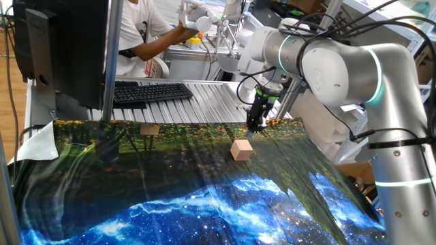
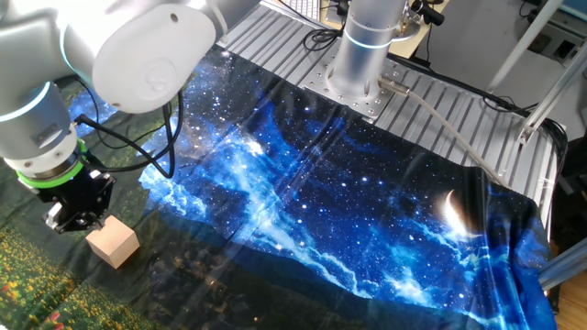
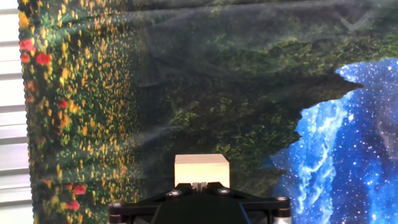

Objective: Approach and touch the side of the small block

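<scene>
The small block [image 1: 241, 150] is a light tan wooden cube on the printed cloth. It also shows in the other fixed view [image 2: 113, 243] and in the hand view [image 3: 201, 169]. My gripper [image 1: 255, 127] hangs just behind and above the block, fingers shut together. In the other fixed view the gripper [image 2: 73, 220] sits right beside the block's far side, very close; I cannot tell whether they touch. In the hand view the gripper tip [image 3: 199, 185] lies against the block's near edge.
A flatter tan piece [image 1: 149, 129] lies at the cloth's far edge. A keyboard [image 1: 151, 91] and a monitor [image 1: 65, 47] stand behind on the ribbed metal table [image 1: 204, 102]. The arm's base [image 2: 359, 50] stands beyond the cloth. A person sits at the back.
</scene>
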`<state>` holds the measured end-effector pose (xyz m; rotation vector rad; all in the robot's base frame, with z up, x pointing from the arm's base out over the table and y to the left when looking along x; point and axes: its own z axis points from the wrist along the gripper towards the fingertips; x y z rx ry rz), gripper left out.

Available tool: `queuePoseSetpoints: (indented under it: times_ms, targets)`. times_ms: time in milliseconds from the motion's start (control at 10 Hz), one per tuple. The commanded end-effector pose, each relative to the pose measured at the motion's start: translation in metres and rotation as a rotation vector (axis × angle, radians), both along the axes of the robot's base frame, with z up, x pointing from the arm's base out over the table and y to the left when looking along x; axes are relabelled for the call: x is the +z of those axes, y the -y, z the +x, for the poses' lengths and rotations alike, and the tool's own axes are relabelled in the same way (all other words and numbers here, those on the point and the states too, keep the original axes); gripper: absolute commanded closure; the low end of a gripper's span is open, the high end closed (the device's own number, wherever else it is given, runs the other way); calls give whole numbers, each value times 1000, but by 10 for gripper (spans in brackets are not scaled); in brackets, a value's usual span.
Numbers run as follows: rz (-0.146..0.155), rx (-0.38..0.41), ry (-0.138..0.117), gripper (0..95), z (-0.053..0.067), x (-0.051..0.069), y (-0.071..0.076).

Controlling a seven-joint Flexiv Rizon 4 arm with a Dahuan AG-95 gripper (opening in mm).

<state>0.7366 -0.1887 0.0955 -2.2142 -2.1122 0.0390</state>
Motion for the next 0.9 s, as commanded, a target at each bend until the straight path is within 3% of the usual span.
queuePoseSetpoints:
  times_ms: [100,500,900]
  targets:
    - [2,-1,12,950,-8,-2,0]
    - [-8,-17,18,950,-27,-4,-4]
    - [-5,-27,19,950,-35,-6,-3]
